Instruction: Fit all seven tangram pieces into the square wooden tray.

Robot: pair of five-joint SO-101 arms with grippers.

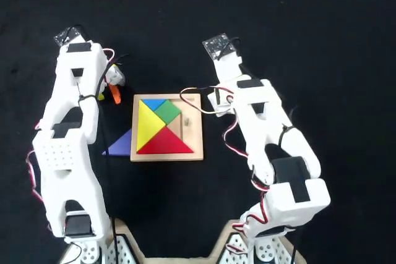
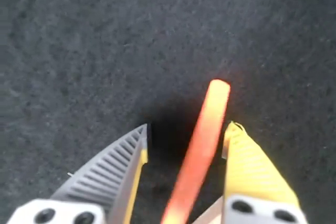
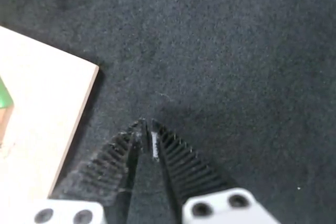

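Note:
The square wooden tray (image 1: 197, 127) lies mid-table holding a blue piece (image 1: 152, 104), a green piece (image 1: 168, 111), a yellow piece (image 1: 148, 128) and a red piece (image 1: 166, 143); its right strip is bare wood. A purple piece (image 1: 121, 145) lies on the cloth against the tray's left side. An orange piece (image 1: 115, 94) (image 2: 202, 140) stands on edge between the fingers of my left gripper (image 2: 186, 127), leaning on the yellow finger (image 2: 252, 166), with a gap to the grey finger (image 2: 118, 169). My right gripper (image 3: 147, 124) is shut over the cloth beside the tray's corner (image 3: 58, 98).
Black cloth covers the whole table. The left arm (image 1: 68, 140) stands along the tray's left side, the right arm (image 1: 272, 146) along its right. Loose cables (image 1: 201, 106) hang over the tray's far right corner. Open cloth lies behind and in front of the tray.

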